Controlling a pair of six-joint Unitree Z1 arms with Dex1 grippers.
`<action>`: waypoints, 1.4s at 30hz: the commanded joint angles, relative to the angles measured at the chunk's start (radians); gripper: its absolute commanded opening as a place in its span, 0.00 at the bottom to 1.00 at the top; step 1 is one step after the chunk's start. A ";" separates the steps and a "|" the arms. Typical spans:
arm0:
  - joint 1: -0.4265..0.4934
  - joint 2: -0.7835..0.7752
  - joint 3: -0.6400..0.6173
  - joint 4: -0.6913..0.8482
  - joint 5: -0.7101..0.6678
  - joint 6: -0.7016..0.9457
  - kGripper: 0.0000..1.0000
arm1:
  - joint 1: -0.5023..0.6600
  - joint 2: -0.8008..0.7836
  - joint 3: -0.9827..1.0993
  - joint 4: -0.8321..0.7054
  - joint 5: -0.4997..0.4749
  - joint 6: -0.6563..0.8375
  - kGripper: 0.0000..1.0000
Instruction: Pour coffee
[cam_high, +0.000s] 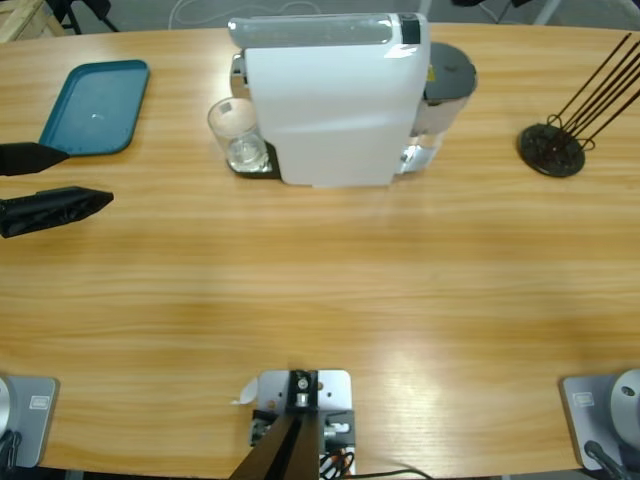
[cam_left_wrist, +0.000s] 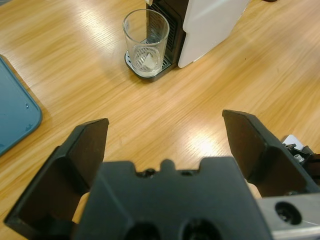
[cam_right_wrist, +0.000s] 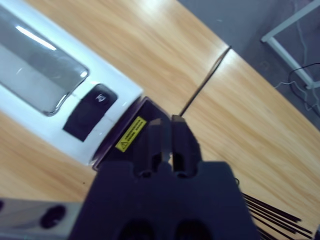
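One long wooden tabletop (cam_high: 330, 290) carries everything. On it stands one white coffee machine (cam_high: 335, 100) with a dark grey rear tank; the same machine shows in the left wrist view (cam_left_wrist: 210, 25) and the right wrist view (cam_right_wrist: 55, 95). One clear, empty-looking drinking glass (cam_high: 238, 133) sits on the machine's one black drip tray (cam_high: 262, 168), seen again in the left wrist view (cam_left_wrist: 146, 42). One teal plastic serving tray (cam_high: 95, 107) lies near the left edge. One round black stand with thin dark rods (cam_high: 552, 148) is at the right; the rods number at least four, though the exact count is hard to tell. One left gripper (cam_left_wrist: 165, 150) shows two black fingers (cam_left_wrist: 82, 160). One right gripper (cam_right_wrist: 167, 137) shows two as well.
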 joint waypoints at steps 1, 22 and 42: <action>-0.007 0.029 0.031 -0.009 0.012 0.001 0.99 | 0.002 0.051 -0.055 0.017 -0.020 -0.016 0.00; -0.007 0.033 0.030 -0.009 0.012 0.001 0.99 | 0.023 0.129 -0.127 0.092 0.174 0.003 0.00; -0.007 0.037 0.029 -0.009 0.012 0.001 0.99 | 0.023 0.144 -0.131 0.104 0.193 0.003 0.00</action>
